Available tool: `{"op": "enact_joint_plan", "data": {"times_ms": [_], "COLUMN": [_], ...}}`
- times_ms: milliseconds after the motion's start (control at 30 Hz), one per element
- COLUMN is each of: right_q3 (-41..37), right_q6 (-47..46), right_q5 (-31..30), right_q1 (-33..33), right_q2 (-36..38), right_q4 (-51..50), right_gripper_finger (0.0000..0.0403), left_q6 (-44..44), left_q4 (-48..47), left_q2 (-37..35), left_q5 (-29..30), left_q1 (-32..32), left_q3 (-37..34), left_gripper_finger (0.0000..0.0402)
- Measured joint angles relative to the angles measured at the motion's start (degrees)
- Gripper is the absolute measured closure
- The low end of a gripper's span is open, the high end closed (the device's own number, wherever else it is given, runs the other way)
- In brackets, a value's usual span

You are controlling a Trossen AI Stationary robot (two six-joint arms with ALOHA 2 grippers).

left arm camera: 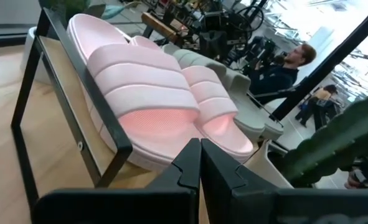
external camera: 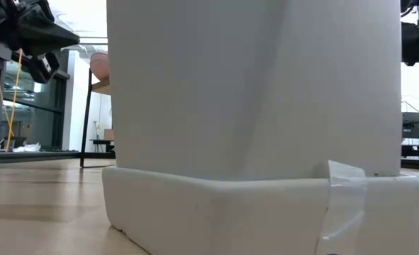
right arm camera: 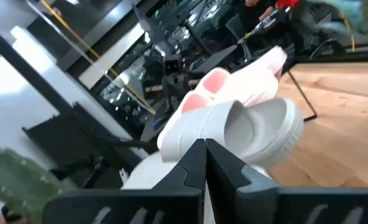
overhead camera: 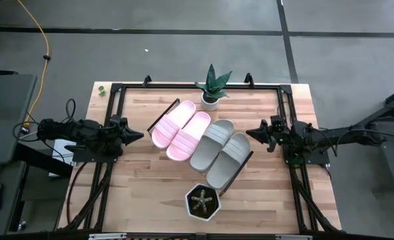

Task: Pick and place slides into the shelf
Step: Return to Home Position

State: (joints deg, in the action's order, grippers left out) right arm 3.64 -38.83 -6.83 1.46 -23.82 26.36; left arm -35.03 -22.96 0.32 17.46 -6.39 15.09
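All the slides lie side by side on the shelf [overhead camera: 162,115], which stands slantwise at the table's middle. Two are pale pink [overhead camera: 181,129] and two grey-beige [overhead camera: 221,152], soles down on its board. My left gripper [overhead camera: 138,135] hovers shut at the table's left, pointing at the shelf's black end frame [left arm camera: 78,118] and the pink slides [left arm camera: 146,93]. My right gripper [overhead camera: 251,132] hovers shut at the right, facing the grey slides [right arm camera: 252,130]. Both grippers touch nothing. The pink slides [right arm camera: 233,87] show behind the grey ones in the right wrist view.
A green plant in a white pot [overhead camera: 212,90] stands at the far edge behind the shelf. A white six-sided planter [overhead camera: 203,203] stands near the front edge and fills the low view [external camera: 252,106]. A seated person [left arm camera: 283,62] shows in the room beyond.
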Motion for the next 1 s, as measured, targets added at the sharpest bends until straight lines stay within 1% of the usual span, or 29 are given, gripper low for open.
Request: {"op": "enact_joint_plan", "data": {"times_ms": [267,433,633,867,1000], "right_q3": [-0.05,-3.06,-3.06,-3.08,-3.08], "right_q6": [1.4,1.57,3.49,3.53,2.86], "right_q5": [0.37,0.26,0.07,3.1,3.08], "right_q1": [1.59,1.72,1.72,1.67,1.67], "right_q2": [-0.04,-0.06,-0.05,0.0,0.0], "right_q4": [-5.78,-0.86,-1.22,-4.52,-4.98], "right_gripper_finger": [0.0403,0.0403,0.0403,0.0403,0.0403], "left_q6": [-1.94,-3.57,-4.33,-4.14,-3.35], "left_q4": [-0.39,0.05,0.02,-3.19,-0.68], "left_q2": [0.02,0.02,0.02,0.02,0.04], "left_q5": [1.37,2.06,2.72,1.92,2.51], "left_q1": [0.0,0.0,0.0,0.0,0.0], "left_q3": [0.0,0.0,0.0,-0.07,-1.9], "left_gripper_finger": [0.0402,0.0402,0.0402,0.0402,0.0402]}}
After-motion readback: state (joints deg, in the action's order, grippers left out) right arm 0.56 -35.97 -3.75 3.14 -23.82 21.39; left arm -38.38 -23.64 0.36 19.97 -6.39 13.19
